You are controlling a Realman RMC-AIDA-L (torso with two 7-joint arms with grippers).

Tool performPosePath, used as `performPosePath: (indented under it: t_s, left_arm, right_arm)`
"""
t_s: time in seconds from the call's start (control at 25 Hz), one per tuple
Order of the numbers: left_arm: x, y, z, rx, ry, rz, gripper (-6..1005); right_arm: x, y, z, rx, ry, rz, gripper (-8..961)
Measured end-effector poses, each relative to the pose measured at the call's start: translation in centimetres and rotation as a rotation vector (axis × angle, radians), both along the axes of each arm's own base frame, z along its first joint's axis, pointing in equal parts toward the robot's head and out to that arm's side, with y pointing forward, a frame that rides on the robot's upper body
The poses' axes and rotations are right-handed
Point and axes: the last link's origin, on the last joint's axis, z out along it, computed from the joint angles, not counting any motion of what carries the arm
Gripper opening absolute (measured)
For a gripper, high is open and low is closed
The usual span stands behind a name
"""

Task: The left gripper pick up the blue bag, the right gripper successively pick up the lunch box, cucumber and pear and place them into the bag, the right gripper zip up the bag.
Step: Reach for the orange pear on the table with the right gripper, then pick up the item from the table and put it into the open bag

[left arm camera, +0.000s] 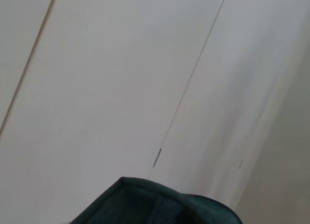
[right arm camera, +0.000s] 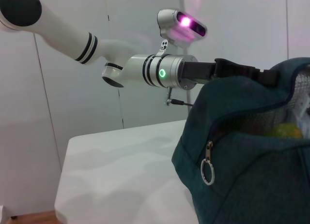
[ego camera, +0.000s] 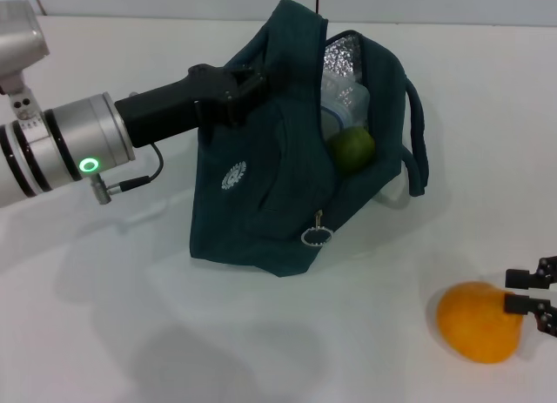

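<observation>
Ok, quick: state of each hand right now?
Left hand: closed on the blue bag, holding it up.
Right hand: open at the pear.

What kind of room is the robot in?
Probably a robot test lab: a bare white table, plain white wall panels, and only the blue bag and pear set out.

Bright, even overhead light; the white matte table [ego camera: 261,351] shows soft grey shadows lower left in the head view. Left wrist view is sharp but nearly featureless. Magenta lens glare at top centre of right wrist view.
</observation>
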Motion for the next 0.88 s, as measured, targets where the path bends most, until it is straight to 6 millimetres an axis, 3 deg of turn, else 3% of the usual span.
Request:
performPosePath:
  t_s: [0.36,0.44,0.88]
  left_arm:
    - [0.01,-0.04,0.01,-0.001,-0.002,-0.001,43]
    - [0.02,-0.04,0.02,-0.001,-0.002,-0.002,43]
    - [0.03,-0.14,-0.06,-0.005,-0.006,-0.002,44]
  right_arm:
    - [-0.05,-0.04,-0.21,-0.006,-0.001,0.003,174]
    - [-0.05,-0.12,-0.37,-0.007,0.005,-0.003,111]
    - [-0.22,-0.27,-0.69,-0.030,-0.008,0.030,46]
